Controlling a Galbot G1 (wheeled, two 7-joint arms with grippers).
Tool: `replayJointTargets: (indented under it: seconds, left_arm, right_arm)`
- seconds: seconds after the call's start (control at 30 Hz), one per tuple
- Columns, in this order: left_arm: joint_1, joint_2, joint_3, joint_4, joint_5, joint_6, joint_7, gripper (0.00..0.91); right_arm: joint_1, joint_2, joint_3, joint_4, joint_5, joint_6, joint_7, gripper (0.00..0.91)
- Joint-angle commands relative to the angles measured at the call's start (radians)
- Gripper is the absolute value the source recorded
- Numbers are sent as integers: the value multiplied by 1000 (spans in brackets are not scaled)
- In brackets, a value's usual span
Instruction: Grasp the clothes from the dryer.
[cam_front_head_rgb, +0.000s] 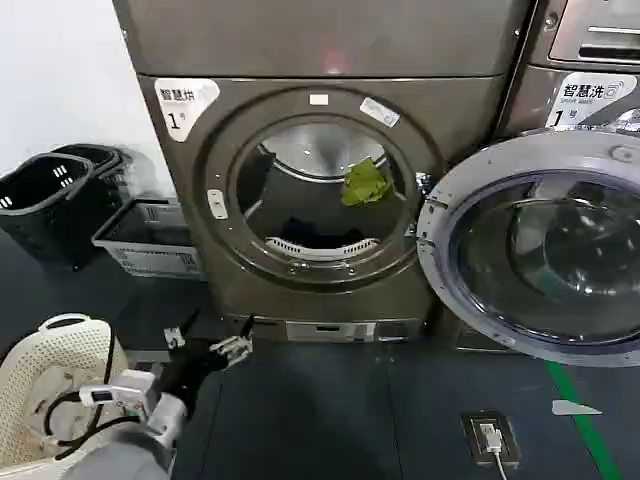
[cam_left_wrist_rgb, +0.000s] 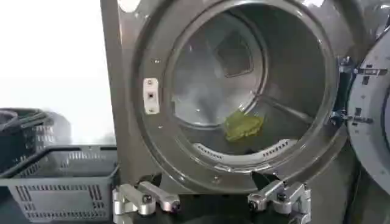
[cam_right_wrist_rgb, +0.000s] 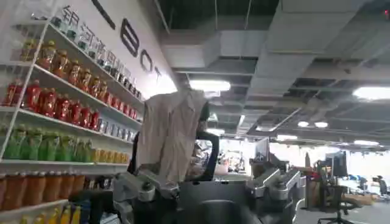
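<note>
Green garment (cam_front_head_rgb: 366, 183) sits inside the dryer drum (cam_front_head_rgb: 318, 190), toward its right — well apart from your left gripper (cam_front_head_rgb: 207, 349), which hangs low by the dryer's base, fingers (cam_left_wrist_rgb: 146, 198) apart, empty. Right gripper (cam_right_wrist_rgb: 207, 190) aims out across the room, tilted slightly up — fingers spread, empty.

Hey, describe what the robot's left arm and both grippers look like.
The left arm has a grey shell, a white wrist module and black cables looping beside it. The left gripper has silver metal jaws with black screws and dark tips. The right gripper has matching silver jaws on a dark body.
</note>
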Motion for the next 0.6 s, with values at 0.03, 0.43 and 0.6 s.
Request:
replayJointTargets:
  seconds: [0.03, 0.43, 0.6]
  left_arm:
    - [1, 0, 2, -2, 3, 49, 1, 907]
    - [13, -2, 0, -12, 12, 49, 10, 907]
    - [16, -2, -1, -8, 11, 49, 11, 907]
  right_arm:
    - [2, 3, -2, 4, 35, 26, 5, 907]
    - [-6, 6, -12, -24, 8, 64, 0, 907]
    - [-6, 8, -17, -25, 11, 62, 7, 907]
